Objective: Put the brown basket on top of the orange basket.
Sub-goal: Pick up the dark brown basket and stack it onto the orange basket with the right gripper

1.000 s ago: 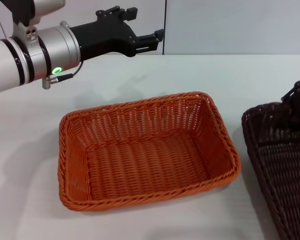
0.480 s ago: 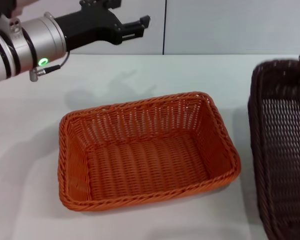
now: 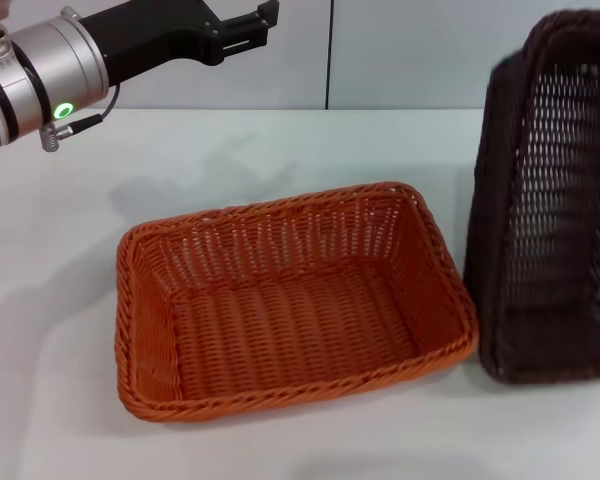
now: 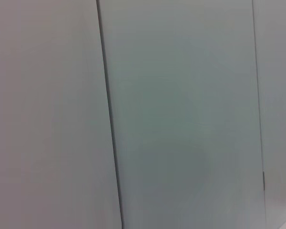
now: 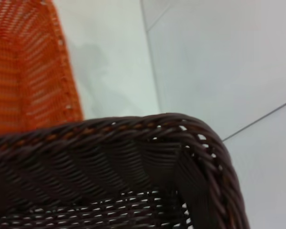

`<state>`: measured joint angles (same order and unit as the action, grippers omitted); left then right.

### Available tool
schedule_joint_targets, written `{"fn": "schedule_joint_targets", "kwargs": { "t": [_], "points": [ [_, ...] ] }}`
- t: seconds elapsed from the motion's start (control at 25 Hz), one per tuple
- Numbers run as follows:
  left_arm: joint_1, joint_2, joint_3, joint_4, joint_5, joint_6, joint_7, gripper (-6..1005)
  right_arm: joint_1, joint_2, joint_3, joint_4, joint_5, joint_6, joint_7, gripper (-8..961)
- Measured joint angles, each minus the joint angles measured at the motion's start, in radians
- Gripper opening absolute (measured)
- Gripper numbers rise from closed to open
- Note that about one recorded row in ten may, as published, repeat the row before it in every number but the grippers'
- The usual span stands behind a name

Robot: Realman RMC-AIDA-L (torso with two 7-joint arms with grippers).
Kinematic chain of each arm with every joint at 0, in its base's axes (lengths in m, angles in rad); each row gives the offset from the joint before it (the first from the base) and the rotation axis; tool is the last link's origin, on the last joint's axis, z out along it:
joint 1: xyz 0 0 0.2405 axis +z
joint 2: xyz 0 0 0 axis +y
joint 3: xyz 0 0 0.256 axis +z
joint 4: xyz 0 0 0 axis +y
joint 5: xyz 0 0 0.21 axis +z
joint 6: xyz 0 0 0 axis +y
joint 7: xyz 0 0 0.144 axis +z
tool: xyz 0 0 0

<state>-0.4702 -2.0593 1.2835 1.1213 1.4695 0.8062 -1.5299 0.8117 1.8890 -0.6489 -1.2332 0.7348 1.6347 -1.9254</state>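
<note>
Brown basket tilts steeply beside the orange basket; left gripper raised, released.

I am working in what looks like a lab: bare white table, plain grey panelled wall.

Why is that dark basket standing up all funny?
The brown basket is tipped steeply on edge at the table's right, beside the orange basket, which sits flat. Its opening faces sideways. The left tool hangs high, apart.
</note>
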Motion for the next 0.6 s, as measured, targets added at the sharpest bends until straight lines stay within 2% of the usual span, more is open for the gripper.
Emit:
{"fn": "schedule_joint_targets", "kwargs": {
  "t": [0.32, 0.52, 0.6],
  "points": [
    [0.005, -0.001, -0.029, 0.004, -0.004, 0.001, 0.019, 847, 0.001, -0.004, 0.009, -0.066, 0.088, -0.015, 0.019, 133],
    [0.010, 0.000, -0.036, -0.002, -0.059, 0.003, 0.071, 847, -0.001, -0.004, 0.009, -0.055, 0.197, -0.095, -0.015, 131],
    [0.015, 0.000, -0.037, -0.002, -0.068, 0.003, 0.078, 847, -0.008, -0.003, 0.009, -0.023, 0.292, -0.145, -0.065, 130]
  ]
}}
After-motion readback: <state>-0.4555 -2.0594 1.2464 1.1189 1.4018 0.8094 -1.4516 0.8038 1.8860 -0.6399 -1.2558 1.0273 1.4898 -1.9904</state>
